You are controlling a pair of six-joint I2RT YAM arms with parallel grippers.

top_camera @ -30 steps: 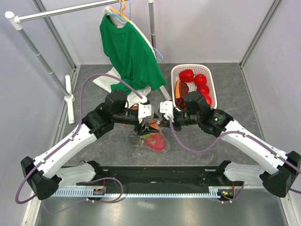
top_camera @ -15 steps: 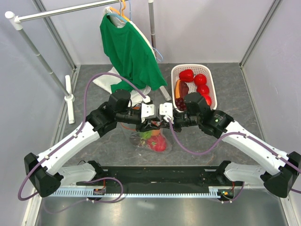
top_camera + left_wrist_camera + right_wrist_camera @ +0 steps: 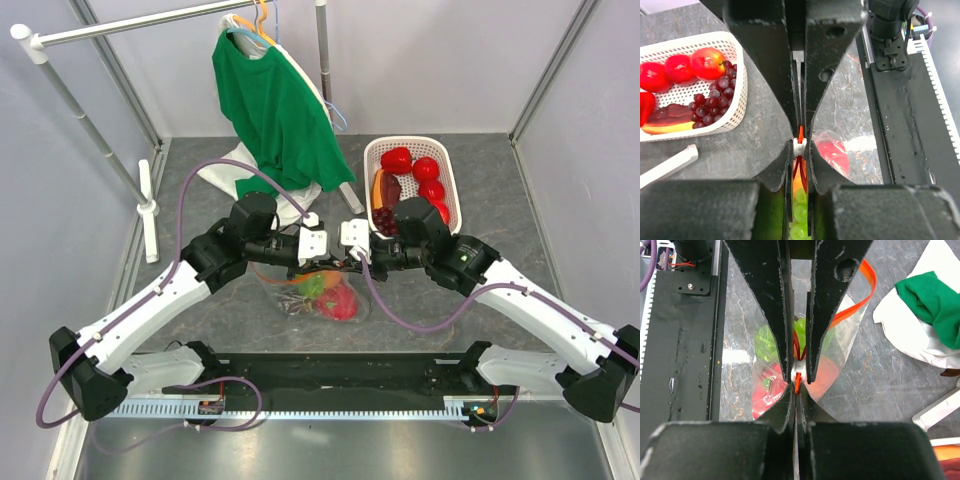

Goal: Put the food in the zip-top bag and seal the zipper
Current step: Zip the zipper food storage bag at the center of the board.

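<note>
Both pincers clenched on the zipper, filled bag sagging beneath.

Nearest the arm bases: bag point(image 3: 318, 297) slumped on the counter point(image 3: 430, 300), already holding green grapes point(image 3: 762, 342), a red fruit point(image 3: 834, 152) and something orange. Just above it: left pincer point(image 3: 799, 142) and right pincer point(image 3: 798, 375) tip to tip, nearly touching, each pinched tight on the zipper point(image 3: 870, 279) at a small white piece point(image 3: 799, 148). Long axis of the strip apparently running left to right, along the line joining the two pincers, so neither arm nearer than the other. Past the left pincer's grip, orange strip bowing away in a loop; mouth probably not sealed there yet. Likely to call for a slide along that axis. Farther back: white basket point(image 3: 737, 100) with more fruit, well apart from the bag; green shirt point(image 3: 275, 110) farthest.
</note>
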